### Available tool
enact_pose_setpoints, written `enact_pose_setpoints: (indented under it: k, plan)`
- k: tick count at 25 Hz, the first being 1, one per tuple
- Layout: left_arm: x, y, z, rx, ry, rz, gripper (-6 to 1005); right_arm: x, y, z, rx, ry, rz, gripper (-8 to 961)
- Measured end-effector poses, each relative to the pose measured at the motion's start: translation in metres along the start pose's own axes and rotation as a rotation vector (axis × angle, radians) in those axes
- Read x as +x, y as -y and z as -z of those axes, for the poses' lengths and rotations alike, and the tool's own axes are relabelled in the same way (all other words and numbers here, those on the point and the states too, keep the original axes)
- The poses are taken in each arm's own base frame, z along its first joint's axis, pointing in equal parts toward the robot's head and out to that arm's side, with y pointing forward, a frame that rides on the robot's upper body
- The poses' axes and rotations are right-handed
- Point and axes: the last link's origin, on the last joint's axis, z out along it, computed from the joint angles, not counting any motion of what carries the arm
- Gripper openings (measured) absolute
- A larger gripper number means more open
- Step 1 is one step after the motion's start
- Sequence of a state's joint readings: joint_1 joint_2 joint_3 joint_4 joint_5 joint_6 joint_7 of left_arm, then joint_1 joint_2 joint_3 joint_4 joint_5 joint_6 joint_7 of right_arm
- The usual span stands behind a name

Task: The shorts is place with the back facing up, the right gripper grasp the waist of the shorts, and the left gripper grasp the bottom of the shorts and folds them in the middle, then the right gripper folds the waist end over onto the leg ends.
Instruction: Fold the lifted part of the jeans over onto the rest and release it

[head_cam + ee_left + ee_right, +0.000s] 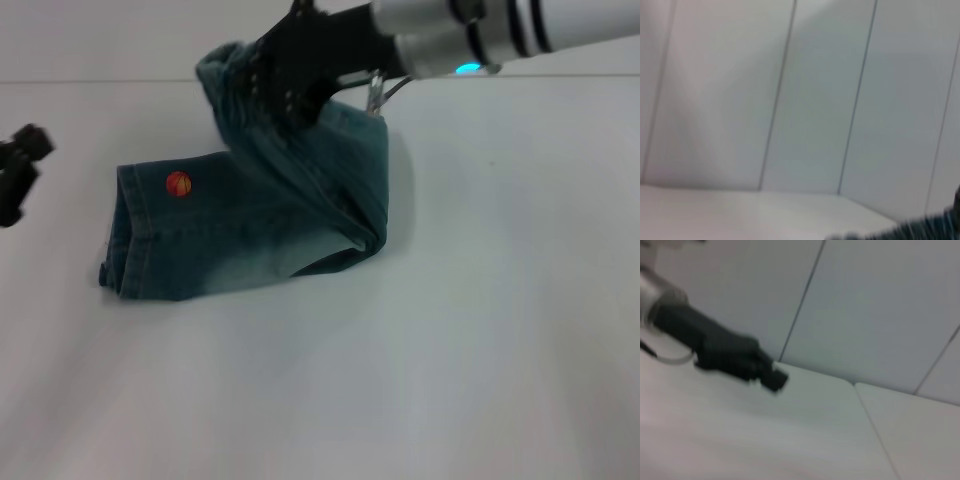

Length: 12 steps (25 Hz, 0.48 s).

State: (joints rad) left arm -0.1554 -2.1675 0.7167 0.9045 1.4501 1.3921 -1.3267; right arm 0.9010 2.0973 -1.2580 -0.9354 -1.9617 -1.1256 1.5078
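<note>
— Lying on the plain white table (420, 380), the blue-green faded denim shorts (250, 235) sit a little toward the robot's left of the middle, already doubled along their length. Where is the ruffled end?

— The gathered elastic denim waist (222, 75) is up off the table, lifted above the far side of the garment, so the cloth climbs from a rounded fold on the robot's right up to that band. The black two-fingered right gripper (285, 75) on its silver and white banded arm is right at it, clamped on the waist, reaching in from the upper right of the head view.

— And the flat stitched leg ends (125, 235)?

— Flat on the table at the robot's left side of the shorts, well below and to the left of the claw. A small orange ball print (178, 184) shows just beside them.

— The other arm?

— The black left gripper (20, 170) hangs at the left edge of the head view, apart from the cloth; it also shows in the right wrist view (775, 380). Its fingers are together.
</note>
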Motion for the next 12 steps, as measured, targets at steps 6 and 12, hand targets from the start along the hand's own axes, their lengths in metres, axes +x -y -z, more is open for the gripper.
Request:
enact_pose_setpoints:
  k: [6, 12]
  plan:
    - [0.0, 0.002, 0.042, 0.033, -0.076, 0.023, 80, -0.002, -0.014, -0.032, -0.049, -0.046, 0.027, 125]
    - [-0.009, -0.006, 0.051, 0.003, -0.071, 0.038, 80, 0.011, -0.017, -0.051, -0.026, -0.095, -0.011, 151]
